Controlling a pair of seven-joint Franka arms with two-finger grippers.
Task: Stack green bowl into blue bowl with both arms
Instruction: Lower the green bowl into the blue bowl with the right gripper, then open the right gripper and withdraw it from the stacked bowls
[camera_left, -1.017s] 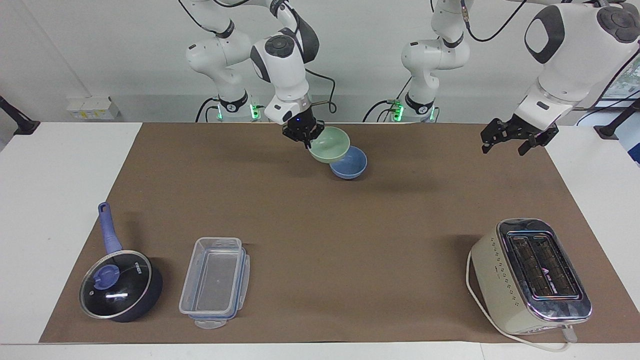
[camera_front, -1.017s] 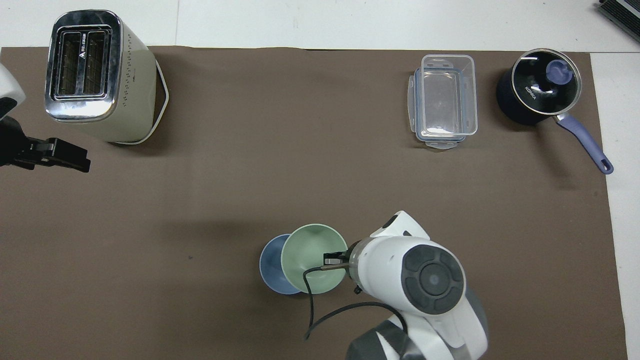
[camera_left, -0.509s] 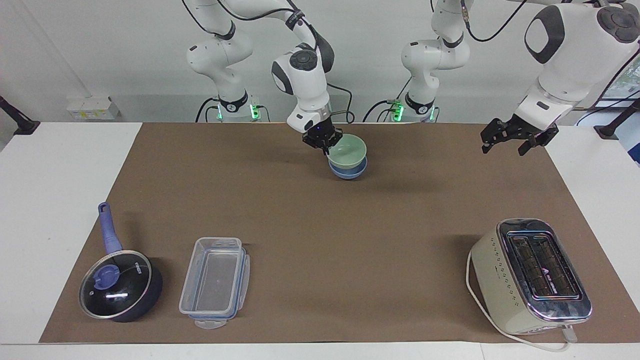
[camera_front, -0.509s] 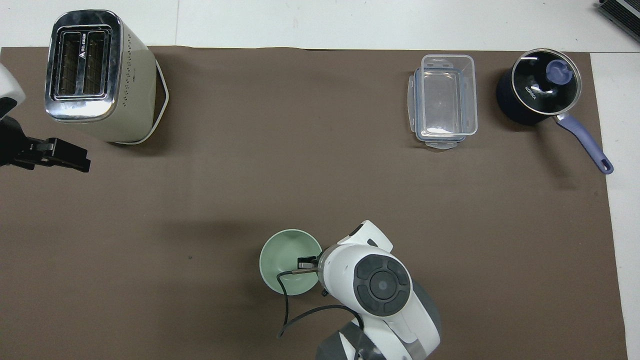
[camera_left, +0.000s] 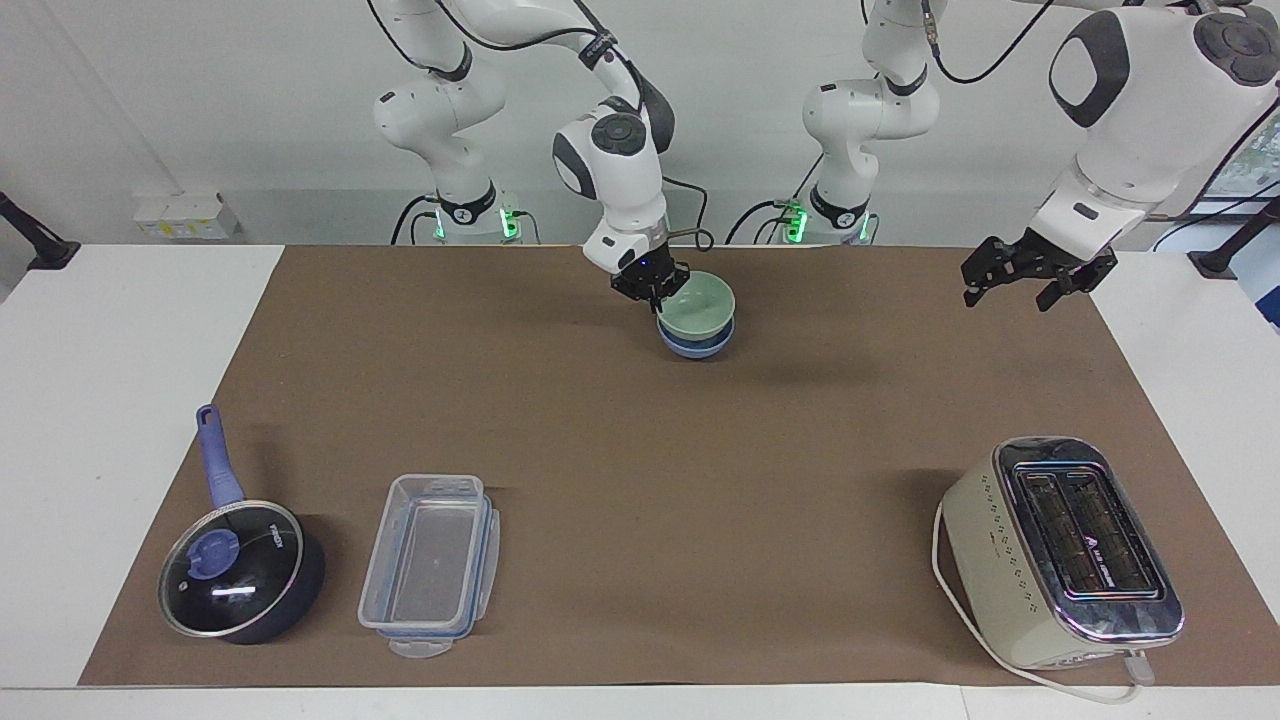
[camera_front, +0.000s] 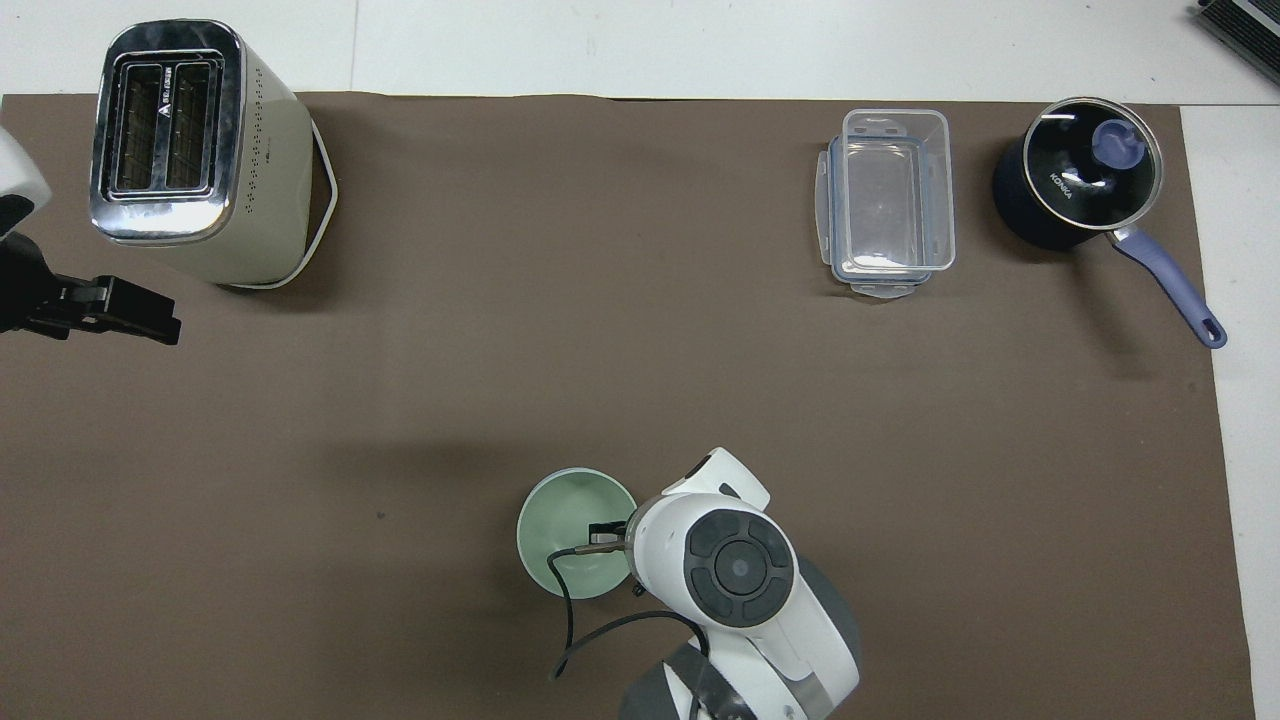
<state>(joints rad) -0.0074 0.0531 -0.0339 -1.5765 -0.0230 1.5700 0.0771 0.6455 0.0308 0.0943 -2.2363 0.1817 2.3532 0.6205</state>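
A brown mat (camera_left: 640, 470) covers most of the table, with a cream toaster (camera_left: 1060, 555) at the lower right of the facing view, and a clear plastic container (camera_left: 430, 565) and a dark lidded pot (camera_left: 240, 570) at the lower left. Near the top centre of that view, the green bowl (camera_left: 700, 305) is being lowered into the blue bowl (camera_left: 697, 346), which rests on the mat. The right gripper (camera_left: 652, 288) is clamped on the green bowl's rim. The left gripper (camera_left: 1035, 272) waits in the air at the upper right, over the mat's edge, fingers spread wide and holding nothing.
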